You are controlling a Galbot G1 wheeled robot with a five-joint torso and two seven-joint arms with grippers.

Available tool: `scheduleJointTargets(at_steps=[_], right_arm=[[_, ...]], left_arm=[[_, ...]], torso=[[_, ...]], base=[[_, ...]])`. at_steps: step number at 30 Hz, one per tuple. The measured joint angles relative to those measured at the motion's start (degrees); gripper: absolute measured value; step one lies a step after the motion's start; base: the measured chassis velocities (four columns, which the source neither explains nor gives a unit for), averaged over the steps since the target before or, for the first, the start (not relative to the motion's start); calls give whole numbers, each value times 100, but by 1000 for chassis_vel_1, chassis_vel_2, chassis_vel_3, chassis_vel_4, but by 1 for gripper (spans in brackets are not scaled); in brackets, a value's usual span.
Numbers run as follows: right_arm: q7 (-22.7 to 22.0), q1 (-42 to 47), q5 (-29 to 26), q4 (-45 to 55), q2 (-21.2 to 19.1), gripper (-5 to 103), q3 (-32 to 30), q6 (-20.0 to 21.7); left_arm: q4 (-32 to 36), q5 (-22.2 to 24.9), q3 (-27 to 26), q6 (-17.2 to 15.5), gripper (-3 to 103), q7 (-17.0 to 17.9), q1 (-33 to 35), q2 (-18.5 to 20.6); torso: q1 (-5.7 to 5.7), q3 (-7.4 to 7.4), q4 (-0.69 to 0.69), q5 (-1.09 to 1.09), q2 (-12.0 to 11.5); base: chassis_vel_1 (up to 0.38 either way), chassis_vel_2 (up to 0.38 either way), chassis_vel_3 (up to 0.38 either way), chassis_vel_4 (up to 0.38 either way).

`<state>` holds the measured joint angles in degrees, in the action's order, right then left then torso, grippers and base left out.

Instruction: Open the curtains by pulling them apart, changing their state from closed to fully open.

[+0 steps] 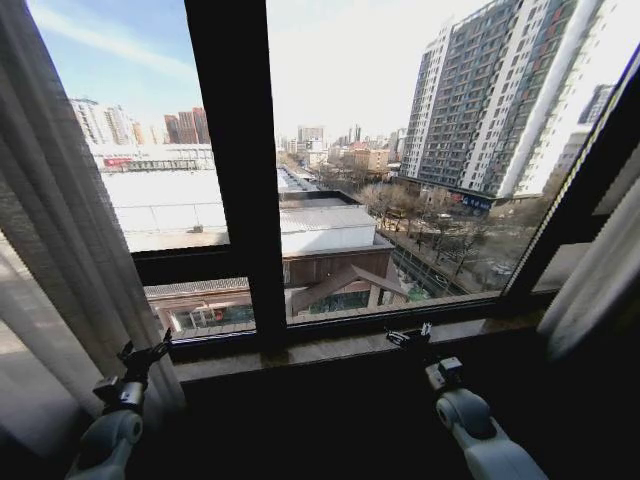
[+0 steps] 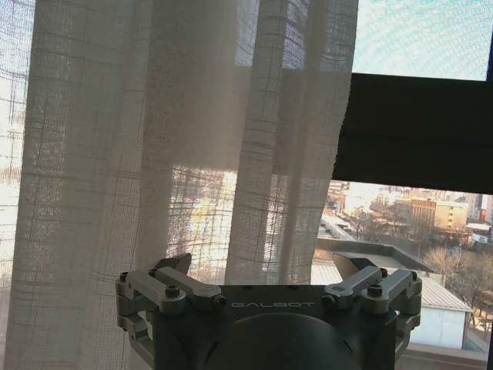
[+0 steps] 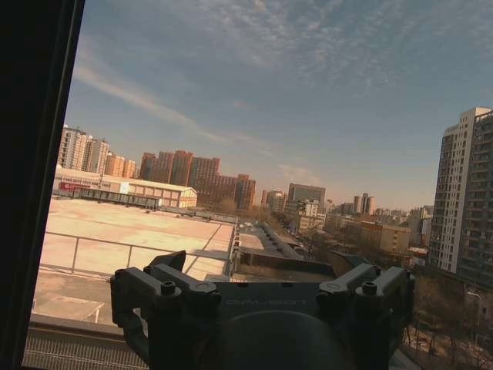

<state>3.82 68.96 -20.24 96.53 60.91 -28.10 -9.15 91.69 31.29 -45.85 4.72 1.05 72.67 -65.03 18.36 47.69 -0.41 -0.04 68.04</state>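
Curtains parted, window bare between them
I see the curtains (image 1: pixel 60 230) bunched at both sides; my left gripper (image 1: pixel 143 355) hangs spread and empty beside the left panel, right gripper (image 1: pixel 410 338) likewise at the sill (image 1: pixel 330 345)

Curtains (image 1: pixel 60 230) bunched far left and right of window frame (image 1: pixel 240 170); left gripper (image 1: pixel 143 357) just beside left panel; right gripper (image 1: pixel 410 336) near sill (image 1: pixel 340 345).

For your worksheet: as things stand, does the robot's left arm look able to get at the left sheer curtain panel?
Probably yes. The left end effector sits open right beside the left curtain panel, and in its wrist view the pleats hang directly ahead with nothing between them.
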Motion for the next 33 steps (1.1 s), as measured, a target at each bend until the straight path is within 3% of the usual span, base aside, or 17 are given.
scheduleJointTargets(at_steps=[33], right_arm=[[1,0,0,0,0,100,1,0]], left_arm=[[0,0,-1,0,100,0,0,1]], torso=[[0,0,-2,4,0]], base=[[0,0,0,0]])
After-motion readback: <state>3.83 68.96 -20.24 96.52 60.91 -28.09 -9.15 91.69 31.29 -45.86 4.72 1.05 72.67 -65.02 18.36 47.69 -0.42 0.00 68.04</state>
